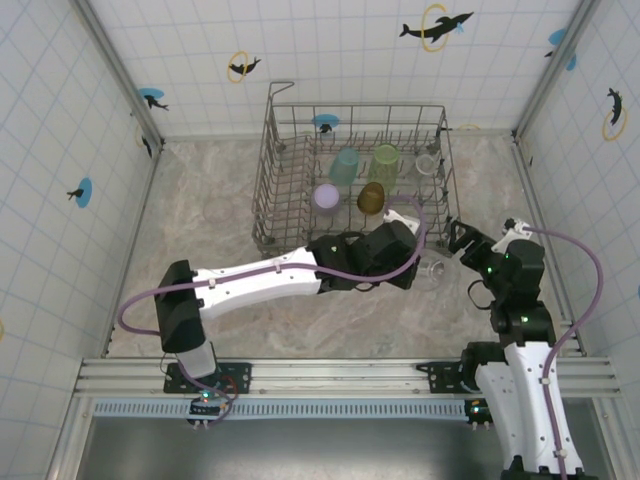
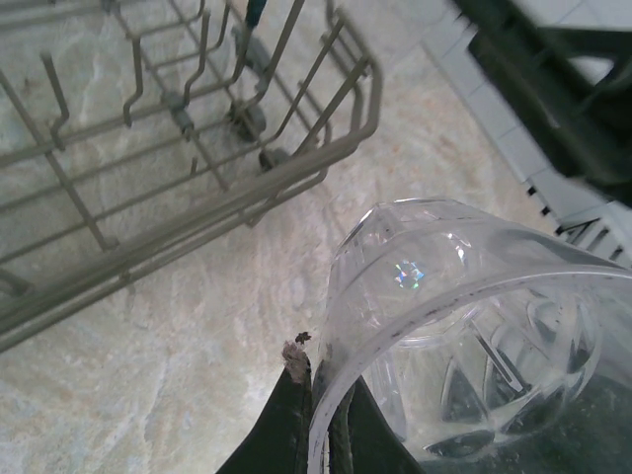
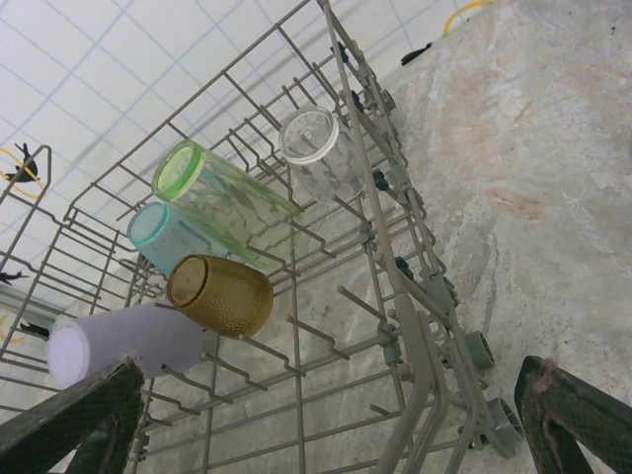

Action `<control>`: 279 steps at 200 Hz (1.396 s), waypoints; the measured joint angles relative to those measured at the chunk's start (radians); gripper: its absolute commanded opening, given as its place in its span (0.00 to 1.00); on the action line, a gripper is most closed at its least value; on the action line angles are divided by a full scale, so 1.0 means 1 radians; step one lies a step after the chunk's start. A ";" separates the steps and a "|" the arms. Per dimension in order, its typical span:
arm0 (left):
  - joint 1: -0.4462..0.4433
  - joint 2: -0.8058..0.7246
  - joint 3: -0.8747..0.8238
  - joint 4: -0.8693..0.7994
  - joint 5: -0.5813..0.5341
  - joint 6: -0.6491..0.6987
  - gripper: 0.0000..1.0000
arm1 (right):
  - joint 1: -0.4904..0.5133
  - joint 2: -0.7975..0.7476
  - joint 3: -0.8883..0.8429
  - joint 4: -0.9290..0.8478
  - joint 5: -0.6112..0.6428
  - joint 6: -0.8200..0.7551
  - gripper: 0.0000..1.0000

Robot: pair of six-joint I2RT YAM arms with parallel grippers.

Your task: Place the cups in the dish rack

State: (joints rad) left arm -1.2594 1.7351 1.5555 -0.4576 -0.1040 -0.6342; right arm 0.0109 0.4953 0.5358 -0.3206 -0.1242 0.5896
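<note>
My left gripper (image 2: 326, 420) is shut on the rim of a clear cup (image 2: 464, 326), one finger inside the wall and one outside. From above, this cup (image 1: 433, 270) hangs in the air just outside the near right corner of the dish rack (image 1: 268, 185). Inside the rack lie a teal cup (image 1: 345, 165), a lime green cup (image 1: 385, 160), a clear cup (image 1: 427, 165), a lavender cup (image 1: 326, 196) and an amber cup (image 1: 371, 198). Right of the held cup, my right gripper (image 1: 462, 240) stands open and holds nothing. It faces the rack's side (image 3: 395, 286).
The rack's wheels (image 3: 479, 351) rest on the marble-look tabletop (image 1: 210, 215). Tiled walls close in the back and both sides. Bare tines (image 3: 316, 341) fill the rack's near part. Open tabletop lies left of the rack and in front of it.
</note>
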 measured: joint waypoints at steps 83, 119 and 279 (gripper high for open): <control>0.143 -0.036 0.024 -0.006 0.055 0.010 0.00 | 0.000 0.078 0.056 -0.003 -0.035 -0.020 1.00; 0.234 -0.038 0.043 -0.004 0.093 0.011 0.00 | -0.005 0.121 0.061 0.036 -0.072 -0.025 1.00; 0.609 -0.031 0.013 0.162 0.402 0.037 0.00 | 0.005 0.357 0.077 0.470 -0.302 0.111 1.00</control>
State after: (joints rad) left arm -0.6502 1.7039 1.5681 -0.2958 0.2981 -0.5976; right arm 0.0162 0.8524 0.6132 0.1490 -0.4263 0.7006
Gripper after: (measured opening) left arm 0.072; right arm 0.997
